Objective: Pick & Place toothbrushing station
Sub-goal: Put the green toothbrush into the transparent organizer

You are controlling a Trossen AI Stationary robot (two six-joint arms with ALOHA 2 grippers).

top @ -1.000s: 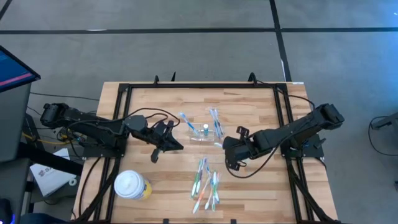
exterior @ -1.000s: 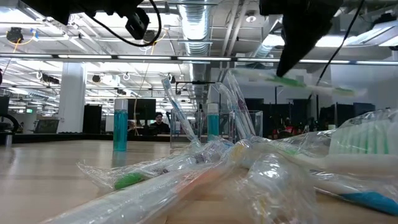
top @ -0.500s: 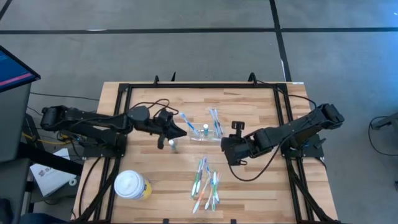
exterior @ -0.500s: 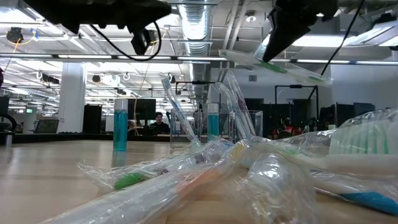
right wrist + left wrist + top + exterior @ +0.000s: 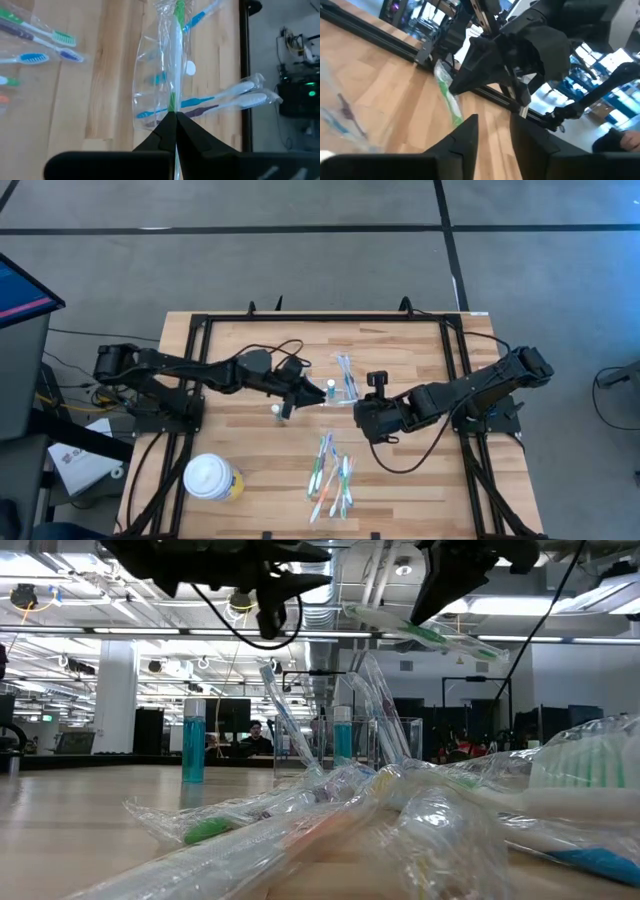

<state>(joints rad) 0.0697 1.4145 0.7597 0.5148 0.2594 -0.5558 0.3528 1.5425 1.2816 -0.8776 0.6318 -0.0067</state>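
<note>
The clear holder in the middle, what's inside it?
The clear holder has wrapped toothbrushes standing in it, plus a white-capped bottle of blue liquid. The left gripper covers its near end, so anything there stays hidden.

Overhead camera straight down on whole table (image 5: 400, 350), low camera level across tabletop into room, wrist cameras close, all sharing the wrapped toothbrushes (image 5: 330, 475).
</note>
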